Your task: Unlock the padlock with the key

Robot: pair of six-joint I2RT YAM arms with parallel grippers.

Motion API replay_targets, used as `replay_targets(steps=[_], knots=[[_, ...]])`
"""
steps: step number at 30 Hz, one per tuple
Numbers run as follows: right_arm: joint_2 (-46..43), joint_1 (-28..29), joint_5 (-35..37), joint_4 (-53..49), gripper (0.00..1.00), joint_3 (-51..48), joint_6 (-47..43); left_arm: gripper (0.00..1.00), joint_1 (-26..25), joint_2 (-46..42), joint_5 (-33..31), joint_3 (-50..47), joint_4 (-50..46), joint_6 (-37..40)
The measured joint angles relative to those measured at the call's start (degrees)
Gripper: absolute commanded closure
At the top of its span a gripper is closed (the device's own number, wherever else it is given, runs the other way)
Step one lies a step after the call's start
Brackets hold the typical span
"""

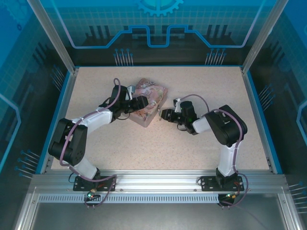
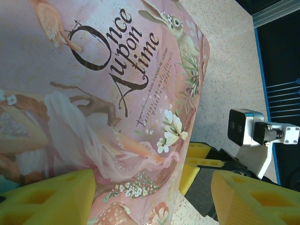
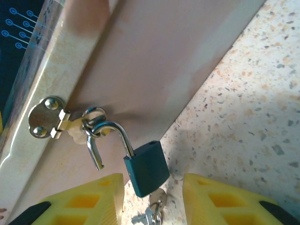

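The padlock (image 3: 146, 168) has a dark blue body and hangs by its silvery shackle (image 3: 112, 129) from the hasp ring (image 3: 91, 123) on the pink tin (image 3: 154, 61). The shackle's free end is out of the body. The key (image 3: 158, 199) sticks in the bottom of the padlock, with a ring and a second key (image 3: 143, 218) dangling from it. My right gripper (image 3: 152, 206) is open, its yellow fingers either side of the padlock and key, touching neither. My left gripper (image 2: 150, 201) is open at the illustrated tin (image 2: 103, 93), with one finger (image 2: 47, 199) over the lid and the other (image 2: 255, 197) past its edge.
The tin (image 1: 151, 96) sits mid-table on the speckled tabletop (image 1: 192, 148), with my left gripper (image 1: 138, 103) on its left side and my right gripper (image 1: 165, 115) at its right front. Blue rails edge the table. Open tabletop lies in front and to the right.
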Motion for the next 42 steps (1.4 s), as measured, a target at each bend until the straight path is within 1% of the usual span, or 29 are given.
replay_targets(steps=[11,18,20,23,25,32,37,42], knots=[[2.51,0.81,-0.24,0.24,0.62,3.15,-0.02,0.32,-0.02,0.00,0.00,0.00,0.00,0.00],[3.54,0.85,-0.70,0.44,0.65,4.22,-0.02,0.32,-0.02,0.00,0.00,0.00,0.00,0.00],[3.56,0.83,-0.68,0.59,0.67,4.13,-0.02,0.32,-0.02,0.00,-0.02,0.00,0.00,0.00],[3.56,0.68,-1.01,1.75,0.76,3.32,-0.02,0.32,-0.02,0.00,-0.02,0.00,0.00,0.02],[3.56,0.37,-2.21,2.75,0.77,2.95,-0.48,0.32,-0.02,0.00,-0.02,0.00,-0.07,0.15],[4.33,-2.71,-6.88,5.51,0.74,1.38,-1.20,0.32,-0.07,-0.11,-0.48,0.00,-0.33,0.50],[4.28,-3.58,-7.58,7.10,0.69,0.52,-1.77,0.32,0.31,-0.61,-0.66,-0.04,-1.16,0.94],[3.04,-4.00,-7.74,6.60,0.64,-0.42,-2.43,0.32,2.64,-3.41,-0.63,-1.99,-3.56,1.70]])
